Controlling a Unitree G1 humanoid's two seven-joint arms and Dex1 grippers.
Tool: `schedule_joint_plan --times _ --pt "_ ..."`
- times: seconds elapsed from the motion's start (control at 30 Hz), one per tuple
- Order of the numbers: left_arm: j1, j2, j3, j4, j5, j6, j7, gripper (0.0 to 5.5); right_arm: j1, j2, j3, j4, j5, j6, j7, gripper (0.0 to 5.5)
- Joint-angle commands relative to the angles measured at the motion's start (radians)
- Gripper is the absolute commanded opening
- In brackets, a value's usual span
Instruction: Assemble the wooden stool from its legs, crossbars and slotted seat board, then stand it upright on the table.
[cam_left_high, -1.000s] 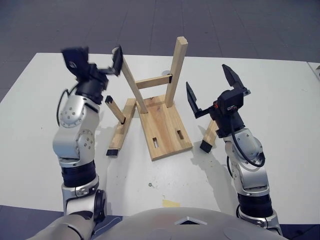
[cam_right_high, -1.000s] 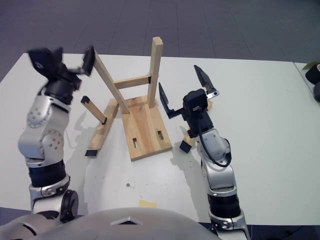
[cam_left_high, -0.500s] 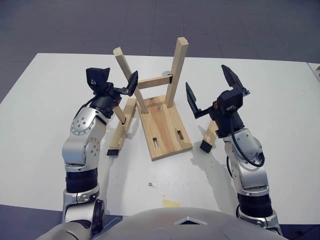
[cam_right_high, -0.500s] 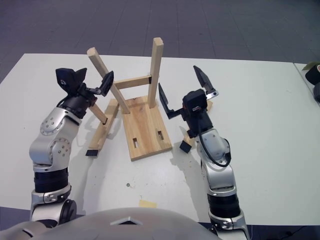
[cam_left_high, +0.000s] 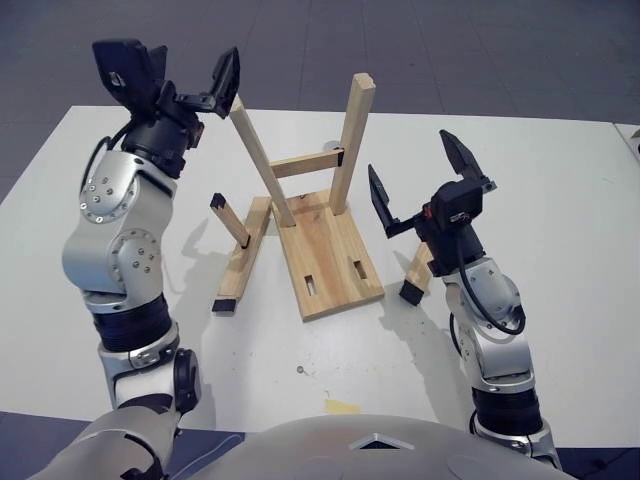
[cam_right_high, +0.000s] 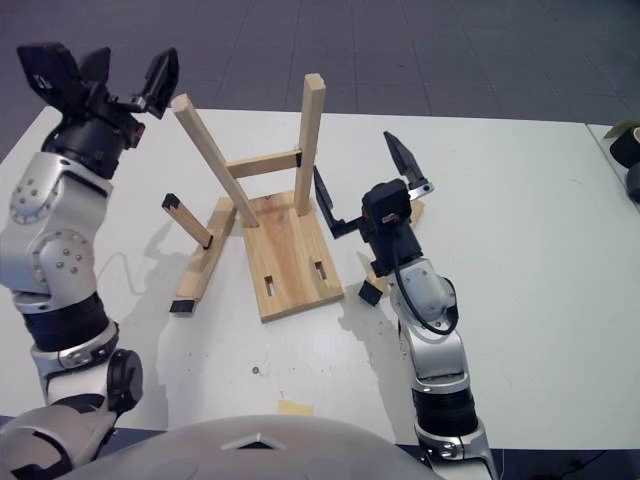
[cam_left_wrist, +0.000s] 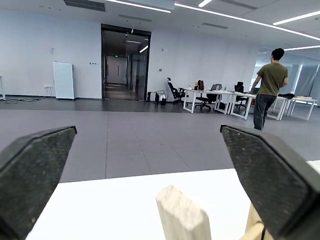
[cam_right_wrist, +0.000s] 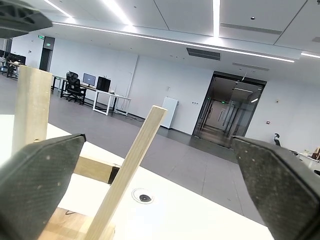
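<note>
Nearest me, the seat board (cam_left_high: 325, 255) is lying flat on the table (cam_left_high: 560, 230), two of its slots sitting empty. My right claw (cam_left_high: 418, 178) is hovering open beside it, above a loose leg (cam_left_high: 415, 272). A loose leg frame (cam_left_high: 240, 258) is lying just left of the board. Farther back, a standing leg frame (cam_left_high: 300, 163) is sitting slotted in, and my left claw (cam_left_high: 180, 80) is hanging open by its top. I judge the rest needs fitting, then upending.

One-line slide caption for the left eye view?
Left gripper and right gripper open either side of the half-built stool.

Bright, even light comes from long white ceiling strip lamps (cam_right_wrist: 215, 11); soft shadows lie on the matte white table (cam_left_high: 560, 200).
</note>
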Motion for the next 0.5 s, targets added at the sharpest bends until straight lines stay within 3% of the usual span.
schedule_joint_plan --times 0.03,0.2,0.37,0.5 --pt "0.229 0.138 0.053 -0.163 -0.103 0.120 -0.147 5.36 0.032 -0.006 -0.006 -0.016 -0.004 0.006 -0.002 5.40" --pt "0.361 0.237 0.038 -0.214 -0.136 0.207 -0.219 5.36 0.060 -0.012 -0.009 -0.026 -0.006 0.006 -0.004 5.40" --pt "0.466 0.307 -0.219 -0.120 0.045 0.194 -0.226 5.36 0.044 -0.005 0.002 -0.013 -0.009 0.006 -0.009 5.40" --pt "0.449 0.311 -0.321 0.014 0.162 0.153 -0.219 5.36 0.058 0.001 0.006 -0.023 -0.018 0.004 -0.023 5.40"
